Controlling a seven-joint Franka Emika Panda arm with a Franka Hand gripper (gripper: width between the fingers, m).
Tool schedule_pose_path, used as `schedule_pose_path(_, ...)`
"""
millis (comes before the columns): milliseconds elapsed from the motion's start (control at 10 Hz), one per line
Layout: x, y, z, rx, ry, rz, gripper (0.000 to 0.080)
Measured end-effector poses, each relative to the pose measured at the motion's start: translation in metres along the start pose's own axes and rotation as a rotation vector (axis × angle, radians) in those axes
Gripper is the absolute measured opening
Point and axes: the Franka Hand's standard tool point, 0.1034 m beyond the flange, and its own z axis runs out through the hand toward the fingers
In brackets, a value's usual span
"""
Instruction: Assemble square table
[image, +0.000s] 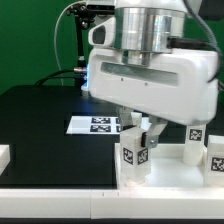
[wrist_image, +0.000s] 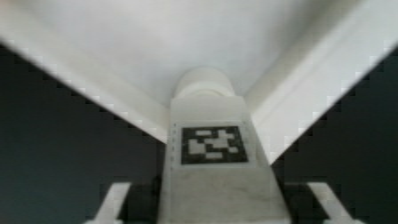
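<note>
A chunky white table leg (image: 133, 156) with a black-and-white tag stands upright at the near edge of the black mat. My gripper (image: 138, 134) comes down over its top. In the wrist view the leg (wrist_image: 214, 108) fills the middle, tag facing the camera. My gripper (wrist_image: 221, 205) is shut on it, with one pale finger (wrist_image: 118, 200) on each side. Behind the leg the white square table top (wrist_image: 98, 45) spreads out in a wedge with raised rims, and the leg stands at its corner.
Two more tagged white legs (image: 193, 142) (image: 215, 150) stand at the exterior view's right. The marker board (image: 98, 125) lies on the black mat behind the gripper. A white block (image: 4, 155) sits at the left edge. A pale ledge (image: 60, 190) runs along the front.
</note>
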Motion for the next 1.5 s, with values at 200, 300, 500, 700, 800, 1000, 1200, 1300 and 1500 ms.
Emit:
schedule_pose_path(200,0.0012,0.001,0.0003,0.015,0.003,0.061,0.0285)
schedule_pose_path(300,0.0012,0.001,0.0003,0.015,0.003,0.061,0.0285)
schedule_pose_path(500,0.0012,0.001,0.0003,0.015,0.003,0.061,0.0285)
schedule_pose_path(700,0.0012,0.001,0.0003,0.015,0.003,0.061,0.0285)
schedule_pose_path(800,0.0012,0.001,0.0003,0.015,0.003,0.061,0.0449)
schedule_pose_path(1000,0.0012,0.001,0.0003,0.015,0.003,0.061,0.0573)
schedule_pose_path(1200,0.0018,-0.0012,0.0015,0.04,0.008,0.16,0.0645)
schedule_pose_path(1300,0.0044,-0.0008,0.0019,0.063,0.03,0.04,0.0645)
schedule_pose_path(1500,0.0069,0.0026,0.0016,0.062,0.036,-0.065,0.0648)
